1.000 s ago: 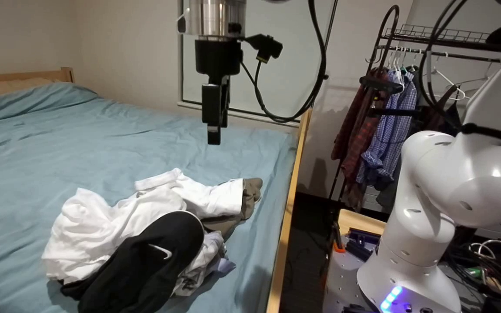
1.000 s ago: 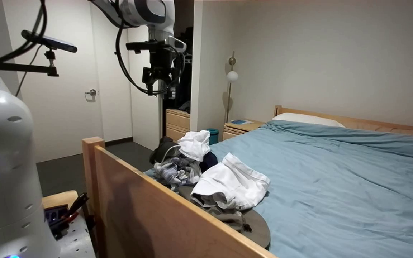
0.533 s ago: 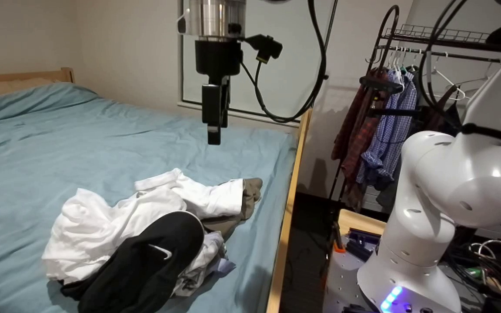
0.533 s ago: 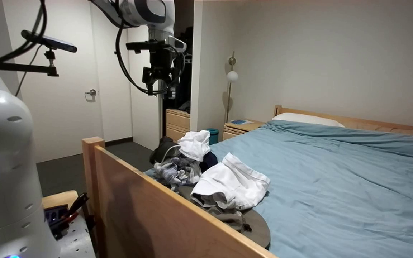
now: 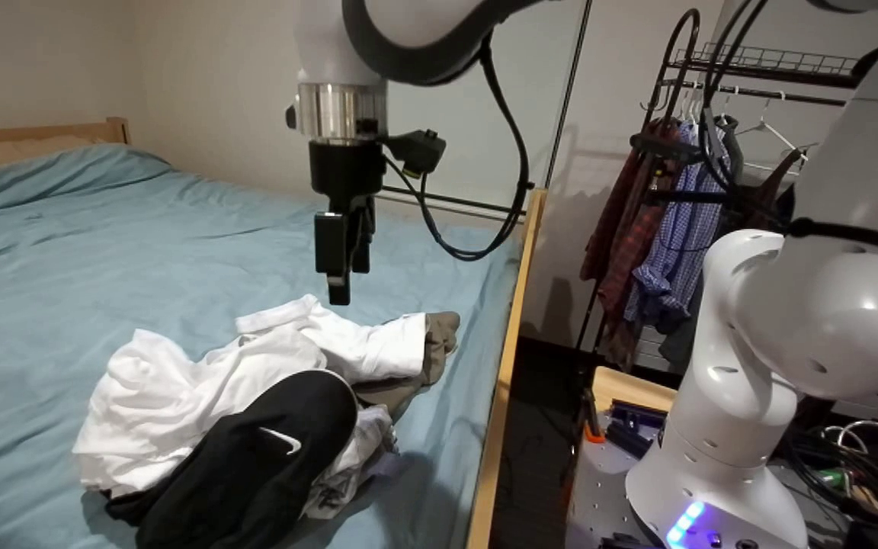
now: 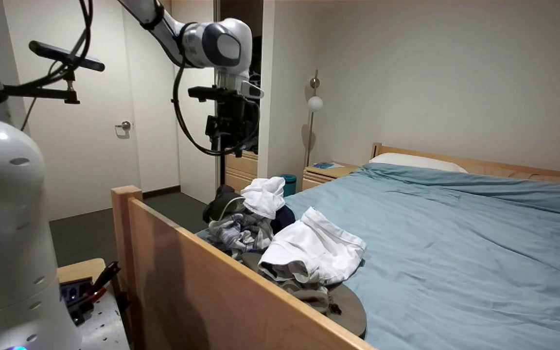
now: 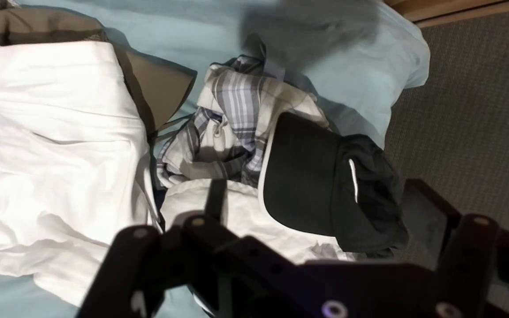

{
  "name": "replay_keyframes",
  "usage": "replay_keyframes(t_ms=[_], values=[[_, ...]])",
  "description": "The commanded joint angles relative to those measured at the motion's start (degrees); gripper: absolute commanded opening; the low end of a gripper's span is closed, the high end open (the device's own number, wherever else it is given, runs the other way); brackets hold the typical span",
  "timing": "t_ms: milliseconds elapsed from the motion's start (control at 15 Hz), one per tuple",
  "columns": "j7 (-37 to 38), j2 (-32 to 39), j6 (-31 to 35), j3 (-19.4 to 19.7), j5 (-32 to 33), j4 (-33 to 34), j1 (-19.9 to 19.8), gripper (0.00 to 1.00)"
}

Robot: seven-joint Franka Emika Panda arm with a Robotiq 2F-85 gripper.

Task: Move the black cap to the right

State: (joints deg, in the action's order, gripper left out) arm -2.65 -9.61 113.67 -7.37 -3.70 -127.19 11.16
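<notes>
The black cap (image 5: 256,465) with a white swoosh and white brim edge lies on a pile of clothes on the bed. It also shows at the far end of the pile in an exterior view (image 6: 222,204). In the wrist view the cap (image 7: 303,176) appears between the two fingers, well below them. My gripper (image 5: 346,282) is open and empty, in the air above the pile; it also shows in an exterior view (image 6: 230,146) and in the wrist view (image 7: 318,198). Nothing touches its fingers.
White clothes (image 5: 180,404), a plaid shirt (image 7: 237,97) and an olive-brown hat (image 6: 350,308) lie in the pile. The blue bed (image 5: 142,252) is bordered by a wooden footboard (image 6: 221,291). A clothes rack (image 5: 683,152) stands behind the robot base.
After holding still, my arm has moved: the gripper is lower and closer to the clothes pile. The cap and clothes have not moved.
</notes>
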Motion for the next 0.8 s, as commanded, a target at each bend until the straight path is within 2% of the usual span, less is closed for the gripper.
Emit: replay_keyframes(t_ms=[0,467,733], values=[[-3.2,3.37,6.56,0.55,-5.23,-1.81,-0.74,1.0],[-13.39,9.96,13.01,1.66,-18.35,-5.72,-2.0,1.0],[-18.25,13.91,14.98,1.23,-19.71,-5.25,-2.92,1.0]])
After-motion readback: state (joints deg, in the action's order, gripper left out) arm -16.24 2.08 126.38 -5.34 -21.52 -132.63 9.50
